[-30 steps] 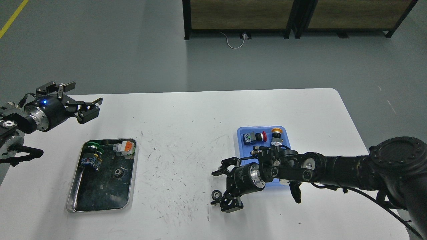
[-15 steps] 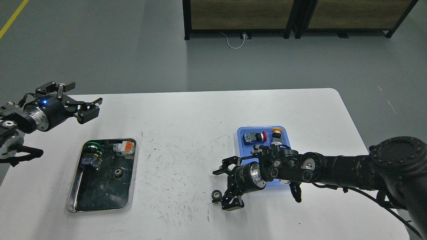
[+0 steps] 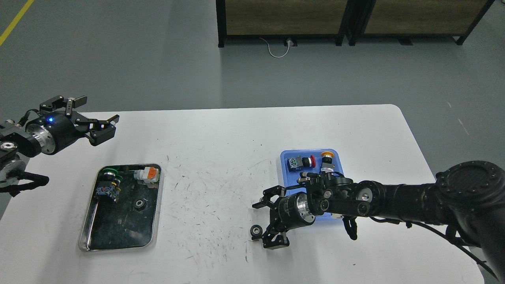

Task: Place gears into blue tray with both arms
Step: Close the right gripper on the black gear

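Observation:
One black gear (image 3: 256, 231) lies on the white table just left of my right gripper (image 3: 266, 221), whose fingers are spread open around no object; the lower finger sits right beside the gear. A second gear (image 3: 139, 203) rests in the steel tray (image 3: 87, 232) at the left. The blue tray (image 3: 285, 157) lies behind my right wrist, partly hidden by the arm, and holds push-button switches. My left gripper (image 3: 92, 116) hovers open above the table's far left corner, well back from the steel tray.
The steel tray also holds a green-capped switch (image 3: 108, 185) and an orange-and-white part (image 3: 147, 174). In the blue tray are a red-capped switch (image 3: 300, 162) and an orange-capped switch (image 3: 326, 158). My right arm (image 3: 394, 201) crosses the table's right side.
My right gripper has shifted slightly right, toward the blue tray, staying open with the gear on the table. My left gripper has barely moved.

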`<state>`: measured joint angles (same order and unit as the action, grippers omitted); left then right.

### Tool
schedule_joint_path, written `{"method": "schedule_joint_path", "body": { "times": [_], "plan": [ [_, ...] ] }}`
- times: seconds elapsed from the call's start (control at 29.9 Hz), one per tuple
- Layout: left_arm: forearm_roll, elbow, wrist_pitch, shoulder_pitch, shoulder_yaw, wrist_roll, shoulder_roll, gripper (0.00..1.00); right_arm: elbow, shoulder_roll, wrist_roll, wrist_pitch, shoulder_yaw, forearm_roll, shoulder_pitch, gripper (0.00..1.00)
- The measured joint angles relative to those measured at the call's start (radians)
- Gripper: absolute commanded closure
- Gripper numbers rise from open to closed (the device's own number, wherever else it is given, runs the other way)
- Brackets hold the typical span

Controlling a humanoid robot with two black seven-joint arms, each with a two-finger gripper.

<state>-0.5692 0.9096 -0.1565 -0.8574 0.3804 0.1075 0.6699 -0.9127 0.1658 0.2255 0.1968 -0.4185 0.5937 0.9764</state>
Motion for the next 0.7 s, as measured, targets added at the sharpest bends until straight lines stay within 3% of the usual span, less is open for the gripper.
{"method": "schedule_joint_path", "body": {
  "times": [0.7],
  "plan": [
    [-0.001,0.000,-0.001,0.000,-0.002,0.000,0.007,0.02,0.000,-0.006,0.003,0.006,0.000,0.000,0.003,0.28]
  ]
}}
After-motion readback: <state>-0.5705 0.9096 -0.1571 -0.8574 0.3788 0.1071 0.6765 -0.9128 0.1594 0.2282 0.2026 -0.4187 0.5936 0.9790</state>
